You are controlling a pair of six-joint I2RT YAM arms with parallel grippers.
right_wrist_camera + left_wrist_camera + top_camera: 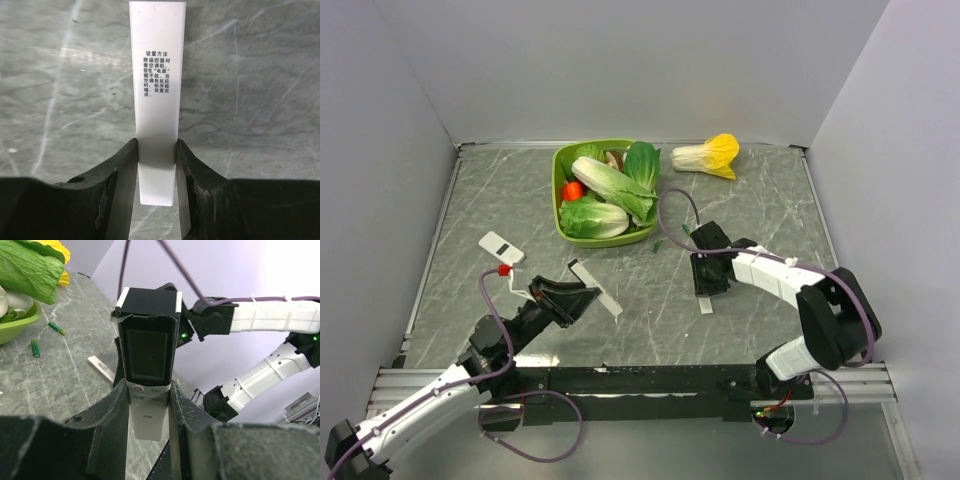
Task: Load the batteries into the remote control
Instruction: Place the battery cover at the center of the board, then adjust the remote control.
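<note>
Clamping the remote control crosswise in the left end effector, narrowed onto the white casing just below the display, black end uppermost and screen side toward the left wrist camera; judged a way of raising it off the bench and offering the hidden back to the other arm. Pinching a white printed panel, probably the battery cover, in the right end effector, likewise closed narrow on the panel's near end, over bare bench and apart from the remote control; seemingly held aside to leave the compartment open. Noting the first battery and the second battery loose on the bench, near each other, just outside the green bowl, between it and the right arm in the top view, gripped by neither arm. Cannot see the battery compartment in any view; with both cells out on the bench, judged unloaded. Finding in the green bowl only leafy vegetables, a small red item and a brownish one too small to name, nothing of the task. Spotting a yellow-tipped cabbage near the far edge and a small white device with a dark window out on the bench beside the left arm.
</note>
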